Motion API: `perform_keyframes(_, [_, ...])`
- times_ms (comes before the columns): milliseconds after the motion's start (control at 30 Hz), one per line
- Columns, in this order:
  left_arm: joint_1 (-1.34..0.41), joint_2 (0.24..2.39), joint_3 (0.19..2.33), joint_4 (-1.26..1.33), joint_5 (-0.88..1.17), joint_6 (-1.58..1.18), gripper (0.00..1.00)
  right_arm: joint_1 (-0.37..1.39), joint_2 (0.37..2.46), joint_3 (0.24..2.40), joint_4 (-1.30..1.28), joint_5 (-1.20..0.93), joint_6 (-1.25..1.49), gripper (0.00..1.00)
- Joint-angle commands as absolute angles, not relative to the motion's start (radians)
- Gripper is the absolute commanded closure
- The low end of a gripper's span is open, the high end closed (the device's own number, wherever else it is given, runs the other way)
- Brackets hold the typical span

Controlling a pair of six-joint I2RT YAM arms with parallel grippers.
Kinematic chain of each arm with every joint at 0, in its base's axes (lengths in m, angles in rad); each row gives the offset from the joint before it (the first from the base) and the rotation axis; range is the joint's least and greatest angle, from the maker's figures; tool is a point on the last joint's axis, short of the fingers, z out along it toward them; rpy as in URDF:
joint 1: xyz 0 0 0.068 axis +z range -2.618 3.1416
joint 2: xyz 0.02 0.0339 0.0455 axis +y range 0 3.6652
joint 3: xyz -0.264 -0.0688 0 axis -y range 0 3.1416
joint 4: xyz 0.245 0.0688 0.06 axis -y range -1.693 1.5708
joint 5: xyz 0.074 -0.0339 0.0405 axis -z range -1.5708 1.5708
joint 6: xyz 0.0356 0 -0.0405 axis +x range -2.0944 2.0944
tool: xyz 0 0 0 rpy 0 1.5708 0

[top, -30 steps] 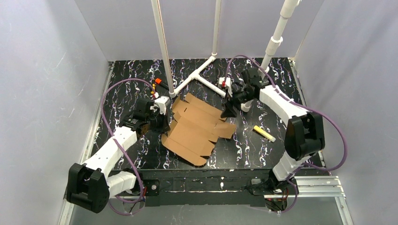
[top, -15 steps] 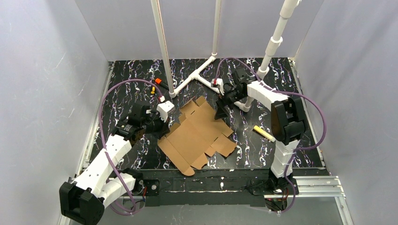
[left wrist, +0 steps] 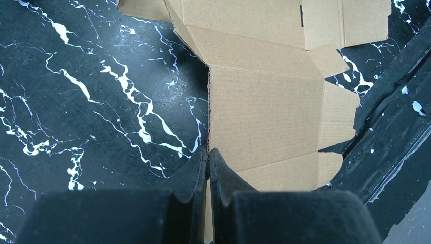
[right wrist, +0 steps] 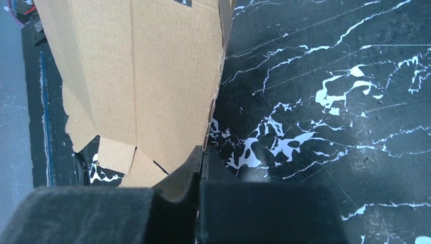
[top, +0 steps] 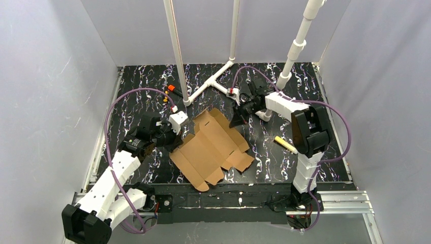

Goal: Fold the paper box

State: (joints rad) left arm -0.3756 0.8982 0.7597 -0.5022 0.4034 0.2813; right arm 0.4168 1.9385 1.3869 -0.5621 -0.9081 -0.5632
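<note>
Left jaws clenched on one edge of the flat, unfolded brown corrugated-cardboard paper box. Right jaws clenched too, pinching the opposite edge. The box spans the gap between both sets of jaws, flaps spread out, over the black white-veined desk. Small yellow stick lies on the desk to the right of the right jaws, apart from the box. White plastic pipe frame stands beyond both jaws.

Bright, even diffuse light; soft shadow beside paper box; left tool dark, slightly blurred up close.
</note>
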Motion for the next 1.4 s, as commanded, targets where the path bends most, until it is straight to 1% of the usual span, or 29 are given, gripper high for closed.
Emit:
perform_keyframes(0, [-0.381, 0.893, 0.763, -0.489, 0.397, 0.275, 1.0, 0.421, 1.848, 1.334, -0.467, -0.863, -0.485, 0.99])
perform_keyframes(33, [-0.381, 0.901, 0.769, -0.487, 0.395, 0.259, 0.99, 0.422, 1.823, 1.312, -0.433, -0.831, -0.458, 0.99])
perform_keyframes(67, [-0.38, 0.912, 0.775, -0.481, 0.392, 0.234, 0.94, 0.422, 1.795, 1.288, -0.406, -0.798, -0.44, 0.99])
perform_keyframes(167, [-0.379, 0.949, 0.793, -0.464, 0.377, 0.142, 0.75, 0.422, 1.708, 1.196, -0.311, -0.713, -0.392, 0.99])
perform_keyframes(233, [-0.375, 0.971, 0.806, -0.455, 0.351, 0.074, 0.69, 0.422, 1.649, 1.139, -0.252, -0.679, -0.373, 0.99])
perform_keyframes(267, [-0.372, 0.98, 0.813, -0.454, 0.334, 0.038, 0.64, 0.422, 1.622, 1.114, -0.225, -0.668, -0.366, 0.99])
perform_keyframes(367, [-0.34, 0.973, 0.819, -0.463, 0.259, -0.097, 0.45, 0.421, 1.554, 1.053, -0.16, -0.654, -0.352, 0.99])
perform_keyframes(433, [-0.287, 0.942, 0.805, -0.48, 0.214, -0.242, 0.23, 0.419, 1.523, 1.028, -0.126, -0.647, -0.336, 0.99])
perform_keyframes(467, [-0.251, 0.915, 0.786, -0.476, 0.232, -0.288, 0.15, 0.416, 1.513, 1.024, -0.116, -0.642, -0.327, 0.99])
perform_keyframes(533, [-0.171, 0.827, 0.705, -0.409, 0.336, -0.397, 0.03, 0.408, 1.501, 1.017, -0.1, -0.639, -0.305, 0.99])
perform_keyframes(633, [-0.093, 0.657, 0.571, -0.272, 0.456, -0.549, 0.02, 0.392, 1.492, 1.003, -0.075, -0.649, -0.273, 0.99])
perform_keyframes(700, [-0.086, 0.562, 0.499, -0.2, 0.486, -0.631, 0.02, 0.389, 1.487, 0.997, -0.06, -0.656, -0.253, 0.99])
perform_keyframes(767, [-0.086, 0.523, 0.432, -0.128, 0.52, -0.684, 0.02, 0.388, 1.488, 0.994, -0.055, -0.664, -0.247, 0.99])
perform_keyframes(900, [-0.086, 0.488, 0.336, -0.059, 0.534, -0.721, 0.02, 0.385, 1.493, 0.979, -0.033, -0.678, -0.228, 0.99])
perform_keyframes(1000, [-0.086, 0.441, 0.253, 0.055, 0.543, -0.764, 0.02, 0.384, 1.498, 0.97, -0.013, -0.683, -0.211, 0.99])
perform_keyframes(1233, [-0.106, 0.381, 0.182, 0.082, 0.538, -0.82, 0.02, 0.383, 1.517, 0.964, 0.005, -0.687, -0.184, 0.99])
perform_keyframes(1300, [-0.118, 0.387, 0.154, 0.089, 0.536, -0.857, 0.04, 0.381, 1.521, 0.961, 0.029, -0.693, -0.162, 0.99])
perform_keyframes(1367, [-0.13, 0.409, 0.136, 0.092, 0.547, -0.869, 0.09, 0.372, 1.523, 0.952, 0.059, -0.698, -0.117, 0.99])
